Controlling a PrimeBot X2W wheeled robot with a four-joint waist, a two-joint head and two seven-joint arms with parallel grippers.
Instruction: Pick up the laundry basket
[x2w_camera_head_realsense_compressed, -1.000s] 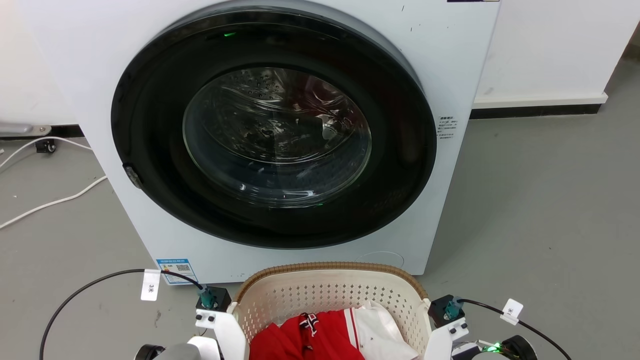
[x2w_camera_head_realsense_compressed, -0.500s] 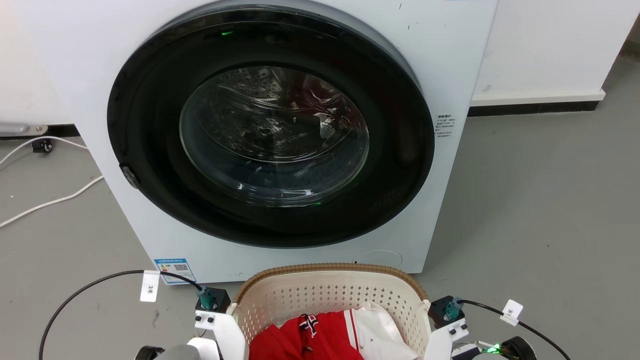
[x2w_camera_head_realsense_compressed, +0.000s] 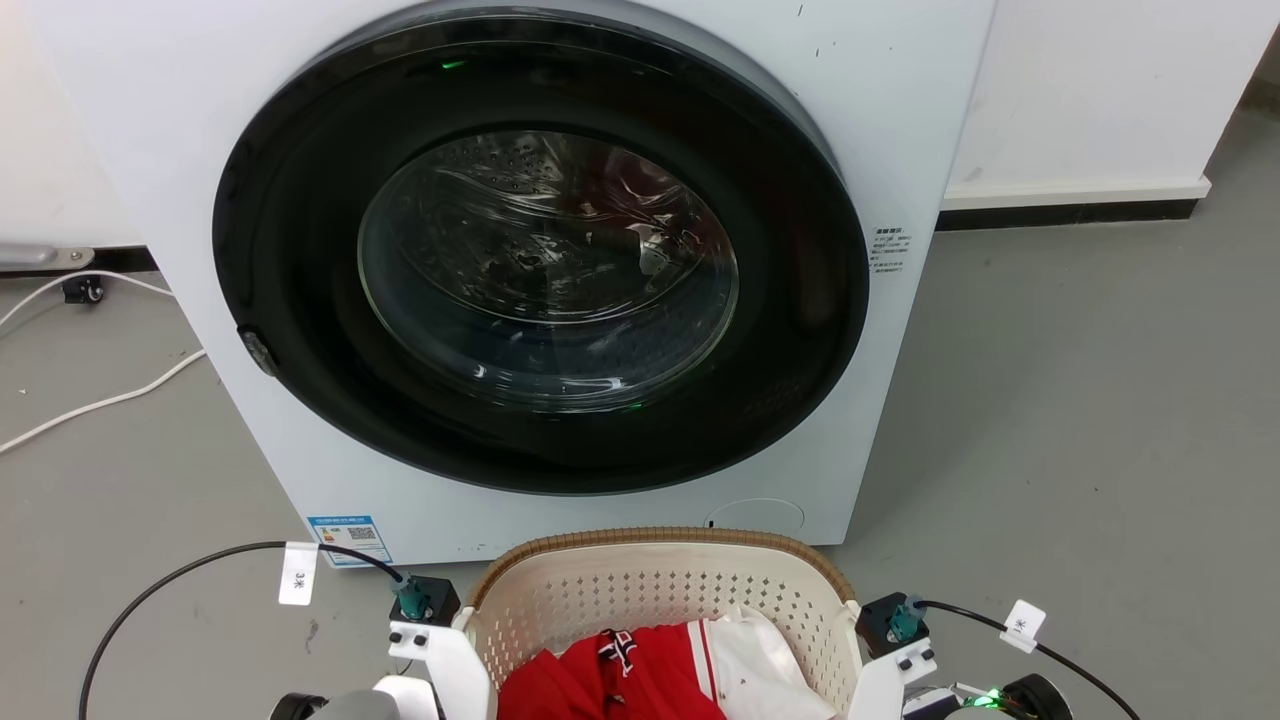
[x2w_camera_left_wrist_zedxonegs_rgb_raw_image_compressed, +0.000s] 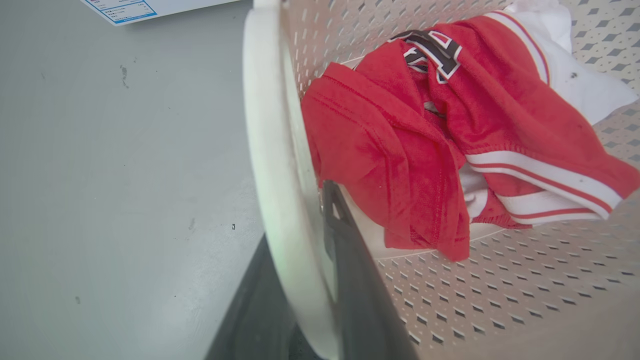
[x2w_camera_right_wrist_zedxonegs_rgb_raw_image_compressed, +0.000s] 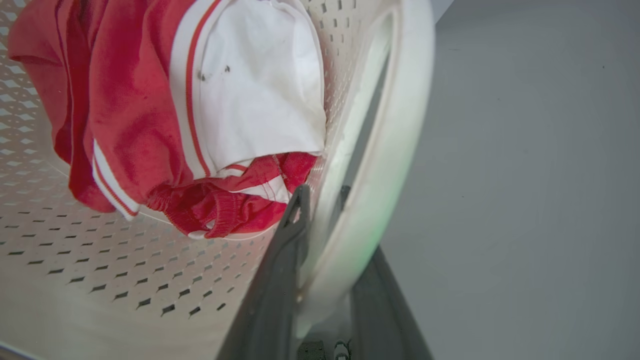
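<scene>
The laundry basket (x2w_camera_head_realsense_compressed: 660, 585) is cream-white and perforated with a brown woven rim. It sits at the bottom middle of the head view, just in front of the washing machine. Red and white clothes (x2w_camera_head_realsense_compressed: 660, 670) lie inside it. My left gripper (x2w_camera_left_wrist_zedxonegs_rgb_raw_image_compressed: 297, 220) is shut on the basket's white left loop handle (x2w_camera_left_wrist_zedxonegs_rgb_raw_image_compressed: 267, 125), one dark finger inside the wall and one outside. On the other side, my right gripper (x2w_camera_right_wrist_zedxonegs_rgb_raw_image_compressed: 322, 192) is shut on the right loop handle (x2w_camera_right_wrist_zedxonegs_rgb_raw_image_compressed: 395, 125) in the same way. Both wrists (x2w_camera_head_realsense_compressed: 425, 625) flank the basket.
A white front-loading washing machine (x2w_camera_head_realsense_compressed: 900, 120) with a closed dark round door (x2w_camera_head_realsense_compressed: 540, 260) stands close ahead. Grey floor (x2w_camera_head_realsense_compressed: 1080, 400) lies open to the right. White cables (x2w_camera_head_realsense_compressed: 100, 405) trail on the floor at left. Black cables (x2w_camera_head_realsense_compressed: 180, 570) run from both wrists.
The head view has shifted very slightly, so the washing machine sits a touch higher and further left. The basket and both grips look the same.
</scene>
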